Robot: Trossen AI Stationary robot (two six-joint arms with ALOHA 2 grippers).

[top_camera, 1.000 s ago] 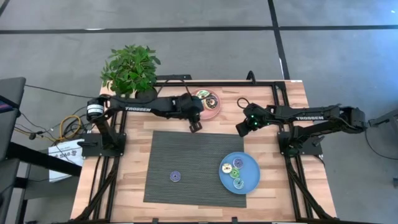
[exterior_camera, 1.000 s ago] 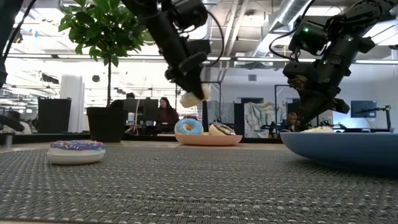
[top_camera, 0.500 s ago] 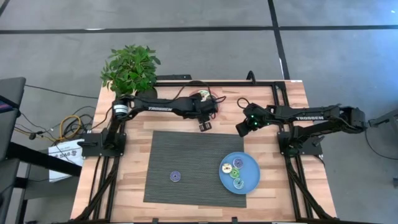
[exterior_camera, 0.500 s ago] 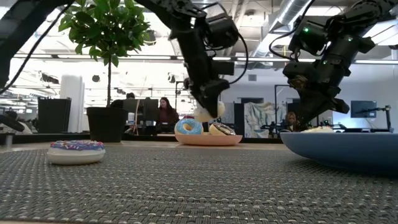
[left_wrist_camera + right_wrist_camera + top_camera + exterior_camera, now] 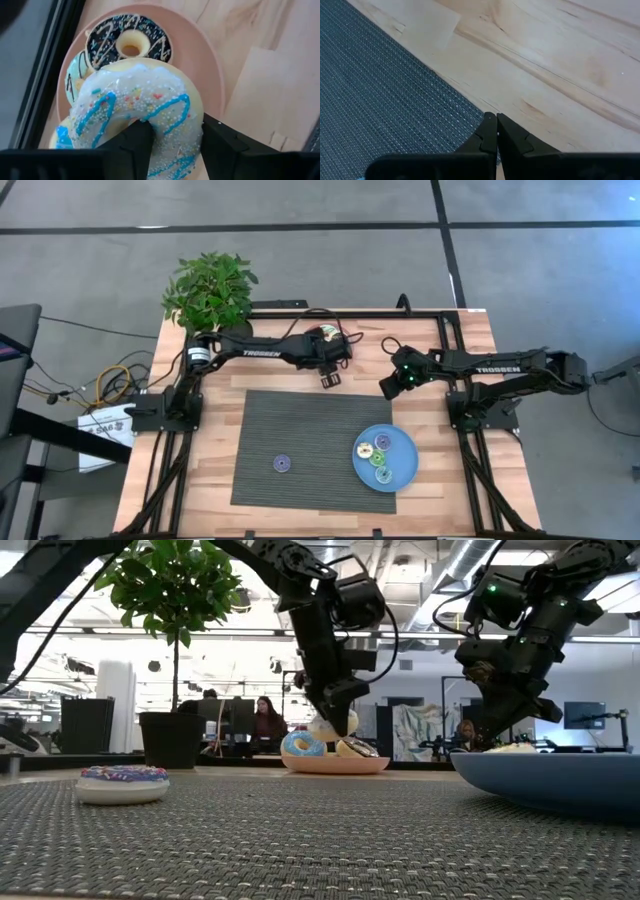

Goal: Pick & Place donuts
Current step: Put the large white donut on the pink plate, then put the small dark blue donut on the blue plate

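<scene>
My left gripper (image 5: pixel 328 377) is shut on a white-iced donut (image 5: pixel 137 107) with blue drizzle and sprinkles, low over the pink plate (image 5: pixel 202 65) near the table's far edge. A dark-iced donut (image 5: pixel 129 42) and a cyan donut (image 5: pixel 75 82) lie tilted on that plate. The low view shows the held donut (image 5: pixel 335 725) just above them. A purple donut (image 5: pixel 282 463) lies flat on the grey mat. Several small donuts sit on the blue plate (image 5: pixel 400 470). My right gripper (image 5: pixel 385 390) is shut and hovers over bare wood by the mat's far right corner. My left gripper pinches the white donut's ring (image 5: pixel 175 145). One finger (image 5: pixel 131 150) stands at the hole and the other finger (image 5: pixel 220 145) is outside the rim. The fingers come from above, pointing down. The donut hangs tilted at the fingertips; I cannot tell whether it touches the donuts below.
A potted plant (image 5: pixel 210 292) stands at the table's far left corner. The grey mat (image 5: pixel 300 440) covers the middle of the table, with the blue plate on its right near part. Black frame rails run along both sides of the table. People sit in the room beyond.
My left gripper has carried the white donut from over the mat's far edge toward the table's right and down, and now hangs low over the pink plate. It has stayed shut on the donut. My right arm has kept still.
</scene>
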